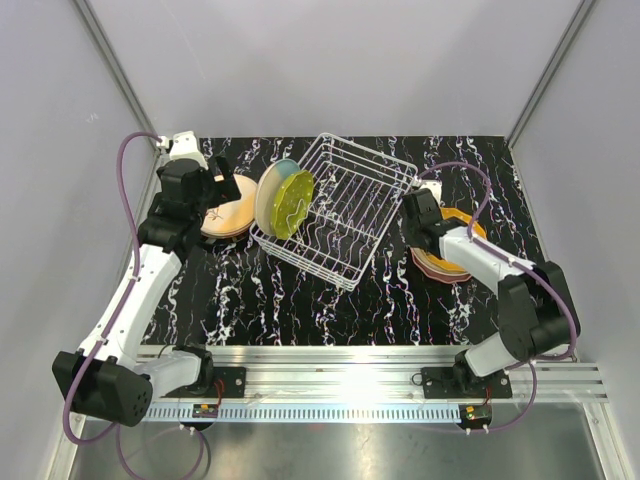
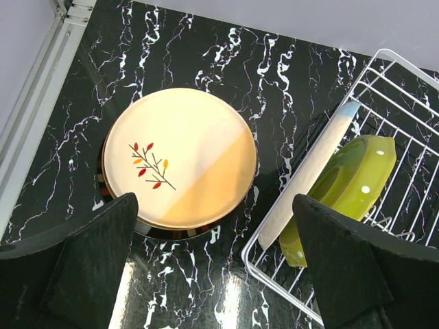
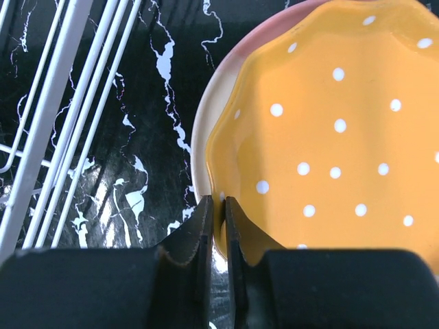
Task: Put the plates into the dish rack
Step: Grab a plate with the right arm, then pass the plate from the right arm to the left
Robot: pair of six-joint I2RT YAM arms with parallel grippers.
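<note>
The white wire dish rack (image 1: 345,215) stands mid-table and holds a cream-blue plate (image 1: 270,190) and a yellow-green plate (image 1: 292,205) on edge at its left end; both show in the left wrist view (image 2: 312,175) (image 2: 346,188). A peach plate with a sprig motif (image 2: 180,156) tops a stack left of the rack (image 1: 232,215). My left gripper (image 2: 212,264) is open high above that stack. My right gripper (image 3: 218,209) is shut on the rim of the orange dotted plate (image 3: 329,130), which tops the right stack (image 1: 450,262).
A pink plate rim (image 3: 271,27) shows under the orange plate. The rack's wires (image 3: 58,123) lie just left of the right gripper. Grey walls enclose the table on three sides; an aluminium rail (image 1: 350,365) runs along the near edge.
</note>
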